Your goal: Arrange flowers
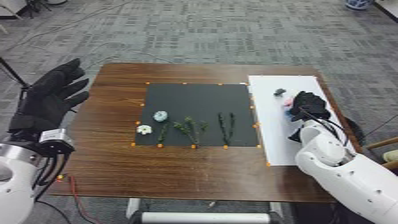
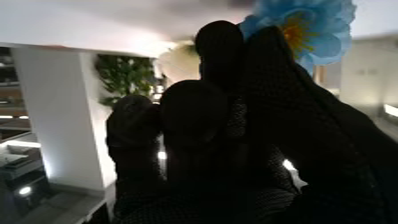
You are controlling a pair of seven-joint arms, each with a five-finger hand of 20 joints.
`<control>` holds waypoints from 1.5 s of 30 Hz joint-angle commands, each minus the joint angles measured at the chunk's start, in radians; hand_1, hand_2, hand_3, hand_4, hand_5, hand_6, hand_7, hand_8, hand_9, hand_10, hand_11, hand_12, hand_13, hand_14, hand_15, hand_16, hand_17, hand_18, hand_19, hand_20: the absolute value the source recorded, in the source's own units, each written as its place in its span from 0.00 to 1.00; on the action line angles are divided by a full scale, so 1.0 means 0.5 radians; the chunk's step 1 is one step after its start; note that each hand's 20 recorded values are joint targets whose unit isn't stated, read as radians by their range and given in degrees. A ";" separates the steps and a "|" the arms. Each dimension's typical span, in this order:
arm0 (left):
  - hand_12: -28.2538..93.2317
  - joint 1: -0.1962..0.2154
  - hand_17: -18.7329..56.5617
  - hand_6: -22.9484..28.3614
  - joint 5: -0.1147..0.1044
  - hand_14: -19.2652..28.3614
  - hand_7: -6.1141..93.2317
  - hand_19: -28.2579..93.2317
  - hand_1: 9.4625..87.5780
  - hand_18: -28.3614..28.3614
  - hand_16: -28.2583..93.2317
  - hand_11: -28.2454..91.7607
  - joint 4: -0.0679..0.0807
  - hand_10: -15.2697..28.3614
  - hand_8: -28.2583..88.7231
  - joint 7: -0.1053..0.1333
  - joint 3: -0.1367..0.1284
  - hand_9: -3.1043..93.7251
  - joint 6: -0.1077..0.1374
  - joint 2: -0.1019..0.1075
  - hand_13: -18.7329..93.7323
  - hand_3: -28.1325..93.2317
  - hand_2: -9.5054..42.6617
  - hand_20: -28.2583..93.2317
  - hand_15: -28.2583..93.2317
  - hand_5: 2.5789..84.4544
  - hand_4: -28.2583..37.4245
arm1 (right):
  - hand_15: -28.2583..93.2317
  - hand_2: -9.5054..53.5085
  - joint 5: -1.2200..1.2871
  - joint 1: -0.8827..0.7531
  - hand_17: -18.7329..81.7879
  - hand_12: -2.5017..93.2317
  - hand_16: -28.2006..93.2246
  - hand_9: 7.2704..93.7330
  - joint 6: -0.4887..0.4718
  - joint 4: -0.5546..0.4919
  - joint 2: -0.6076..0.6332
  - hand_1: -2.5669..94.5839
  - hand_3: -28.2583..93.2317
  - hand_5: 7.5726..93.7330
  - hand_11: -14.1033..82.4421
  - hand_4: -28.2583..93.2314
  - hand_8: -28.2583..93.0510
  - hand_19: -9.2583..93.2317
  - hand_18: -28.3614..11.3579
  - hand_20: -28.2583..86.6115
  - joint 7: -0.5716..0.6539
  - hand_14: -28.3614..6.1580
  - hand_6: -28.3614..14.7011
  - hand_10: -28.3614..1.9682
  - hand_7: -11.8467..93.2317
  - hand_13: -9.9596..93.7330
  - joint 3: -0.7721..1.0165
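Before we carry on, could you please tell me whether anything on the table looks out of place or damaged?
Nothing stands out: the white flower and green sprigs lie on the dark mat, none visibly broken.

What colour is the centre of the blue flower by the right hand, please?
Its centre is yellow, clearest in the right wrist view.

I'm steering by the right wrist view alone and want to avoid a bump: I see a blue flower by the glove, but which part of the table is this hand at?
Observer: The right hand is over the white sheet, along the right side of the brown table.
Operator: Thanks. And what lies on the table to the left of that sheet?
Observer: A dark mat, with a white flower near its left edge and green stems farther right on it.
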 commanded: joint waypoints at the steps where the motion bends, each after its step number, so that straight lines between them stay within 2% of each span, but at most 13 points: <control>1: 0.38 0.004 0.08 0.48 0.000 0.66 0.27 0.54 0.18 0.83 0.19 0.39 -0.011 0.56 0.15 -0.014 -0.066 0.20 0.007 0.043 0.22 0.79 0.15 0.32 0.57 0.22 0.00 | 0.79 0.00 -0.101 0.185 0.58 0.55 0.59 0.89 0.244 -0.213 -0.058 0.58 0.92 0.81 0.38 0.00 0.21 0.97 0.20 0.72 -0.095 0.71 0.69 0.76 0.49 0.79 -0.156; 5: 0.38 -0.018 0.08 0.48 -0.006 0.66 0.27 0.54 0.18 0.83 0.19 0.39 0.001 0.56 0.15 -0.041 -0.064 0.20 -0.010 0.078 0.22 0.79 0.15 0.32 0.57 0.22 0.00 | 0.79 0.00 -0.093 0.462 0.59 0.55 0.60 0.89 0.284 -0.281 -0.216 0.57 0.93 0.81 0.38 0.00 0.22 0.98 0.20 0.72 -0.206 0.70 0.69 0.76 0.48 0.80 -0.386; 9: 0.38 -0.062 0.08 0.48 -0.012 0.66 0.27 0.54 0.18 0.83 0.19 0.39 0.024 0.56 0.15 -0.078 -0.046 0.20 -0.042 0.126 0.22 0.79 0.15 0.32 0.57 0.22 0.00 | 0.79 0.00 -0.059 0.756 0.59 0.56 0.60 0.90 0.252 -0.216 -0.448 0.56 0.94 0.82 0.37 0.01 0.22 0.98 0.19 0.72 -0.335 0.71 0.70 0.75 0.48 0.80 -0.674; 14: 0.38 -0.138 0.08 0.48 -0.015 0.66 0.27 0.54 0.18 0.82 0.19 0.39 0.042 0.56 0.16 -0.085 -0.010 0.20 -0.038 0.195 0.22 0.79 0.15 0.32 0.57 0.22 0.00 | 0.80 0.00 -0.044 0.977 0.59 0.56 0.60 0.91 0.204 -0.113 -0.627 0.54 0.94 0.83 0.37 0.06 0.23 0.98 0.19 0.72 -0.371 0.70 0.70 0.75 0.47 0.80 -0.961; 17: 0.38 -0.188 0.08 0.48 -0.007 0.66 0.27 0.54 0.18 0.82 0.19 0.39 0.054 0.55 0.16 -0.092 0.013 0.20 -0.059 0.232 0.22 0.79 0.15 0.32 0.57 0.22 0.00 | 0.80 0.00 -0.052 1.047 0.59 0.56 0.60 0.91 0.179 -0.106 -0.650 0.54 0.93 0.83 0.37 0.07 0.23 0.98 0.19 0.72 -0.336 0.70 0.70 0.75 0.47 0.80 -1.107; 21: 0.38 -0.192 0.08 0.48 0.001 0.66 0.27 0.54 0.18 0.82 0.19 0.39 0.056 0.55 0.16 -0.087 0.034 0.20 -0.071 0.204 0.22 0.79 0.15 0.32 0.57 0.22 0.00 | 0.80 0.00 -0.080 1.012 0.59 0.57 0.60 0.91 0.103 -0.126 -0.637 0.53 0.93 0.83 0.37 0.08 0.23 0.99 0.19 0.72 -0.306 0.69 0.70 0.74 0.47 0.80 -1.161; 23: 0.38 -0.075 0.08 0.48 -0.002 0.66 0.27 0.54 0.18 0.82 0.19 0.39 0.033 0.55 0.16 -0.065 -0.034 0.20 -0.034 0.156 0.22 0.79 0.15 0.32 0.57 0.22 0.00 | 0.80 0.00 -0.090 0.993 0.59 0.57 0.60 0.91 0.072 -0.126 -0.639 0.53 0.93 0.83 0.37 0.08 0.23 0.99 0.19 0.72 -0.291 0.69 0.69 0.74 0.48 0.80 -1.185; 24: 0.38 -0.011 0.08 0.48 -0.003 0.66 0.27 0.54 0.18 0.82 0.19 0.39 0.033 0.55 0.16 -0.045 -0.065 0.20 -0.010 0.138 0.22 0.79 0.15 0.32 0.57 0.22 0.00 | 0.80 0.00 -0.078 0.997 0.59 0.57 0.60 0.90 0.067 -0.124 -0.636 0.53 0.93 0.83 0.37 0.08 0.23 0.99 0.19 0.72 -0.295 0.68 0.70 0.74 0.48 0.80 -1.200; 26: 0.38 0.091 0.08 0.48 -0.038 0.66 0.27 0.54 0.18 0.82 0.19 0.39 0.030 0.55 0.16 -0.030 -0.110 0.20 0.052 0.091 0.21 0.79 0.15 0.32 0.57 0.22 0.00 | 0.81 0.00 -0.098 1.000 0.58 0.57 0.60 0.90 0.064 -0.127 -0.624 0.53 0.93 0.83 0.37 0.08 0.23 0.99 0.19 0.72 -0.279 0.68 0.70 0.74 0.48 0.79 -1.222; 30: 0.38 0.292 0.08 0.48 -0.038 0.66 0.27 0.54 0.18 0.82 0.19 0.38 0.000 0.55 0.16 -0.018 -0.243 0.20 0.084 0.004 0.22 0.79 0.15 0.32 0.57 0.22 0.00 | 0.81 0.00 -0.102 1.011 0.58 0.57 0.60 0.90 0.054 -0.133 -0.622 0.53 0.93 0.82 0.38 0.08 0.23 0.99 0.19 0.72 -0.274 0.68 0.69 0.74 0.48 0.79 -1.242; 32: 0.38 0.352 0.08 0.47 -0.049 0.66 0.27 0.54 0.18 0.82 0.19 0.38 -0.004 0.55 0.16 -0.005 -0.283 0.20 0.093 -0.016 0.22 0.79 0.15 0.32 0.57 0.22 0.00 | 0.81 0.00 -0.105 1.028 0.58 0.57 0.60 0.90 0.051 -0.135 -0.628 0.53 0.93 0.82 0.38 0.08 0.22 0.99 0.19 0.72 -0.253 0.67 0.69 0.74 0.49 0.79 -1.264; 38: 0.39 0.391 0.07 0.47 -0.070 0.65 0.27 0.54 0.18 0.82 0.19 0.39 0.012 0.55 0.16 0.033 -0.322 0.19 0.123 -0.028 0.21 0.79 0.14 0.32 0.57 0.21 0.00 | 0.82 0.00 -0.137 1.122 0.58 0.57 0.60 0.89 0.012 -0.080 -0.671 0.53 0.93 0.82 0.38 0.08 0.22 0.99 0.19 0.72 -0.228 0.67 0.69 0.74 0.49 0.78 -1.400; 45: 0.39 0.384 0.07 0.47 -0.052 0.65 0.27 0.54 0.18 0.82 0.19 0.39 -0.001 0.54 0.16 0.028 -0.319 0.19 0.074 -0.036 0.21 0.79 0.14 0.32 0.56 0.21 0.00 | 0.82 0.00 -0.158 1.180 0.58 0.57 0.60 0.89 -0.032 -0.014 -0.707 0.53 0.93 0.82 0.39 0.08 0.22 0.99 0.19 0.72 -0.224 0.66 0.69 0.73 0.49 0.78 -1.506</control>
